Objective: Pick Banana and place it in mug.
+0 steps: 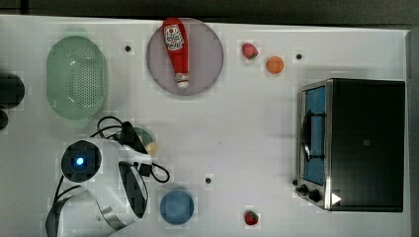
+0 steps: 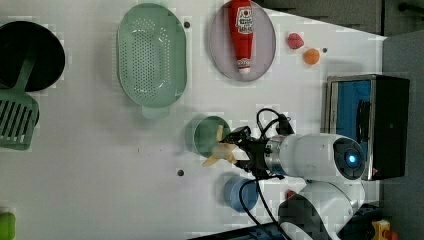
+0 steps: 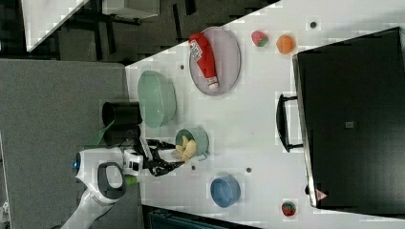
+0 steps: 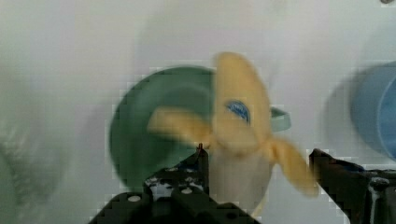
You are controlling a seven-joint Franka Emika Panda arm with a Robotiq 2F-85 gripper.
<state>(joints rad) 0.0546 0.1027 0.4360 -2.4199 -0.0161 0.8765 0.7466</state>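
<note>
The gripper (image 4: pixel 259 172) stands wide, its jaws apart on either side of the banana (image 4: pixel 243 126), with a gap at one jaw. The banana, peel flaps spread, hangs over the mug (image 2: pixel 207 135) rim, toward the left view's 4 o'clock

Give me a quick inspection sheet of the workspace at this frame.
Surface: white table.
Job's things: banana at the rim of the green mug, partly peeled, blurred.
Clutter: ketchup bottle on grey plate, strainer, blue cup, two strawberries, orange, toaster oven.
Pincer: pincer open, fingers either side of banana.
Cables: black loops at wrist.
Surroundings: black pan and green spatula.
</note>
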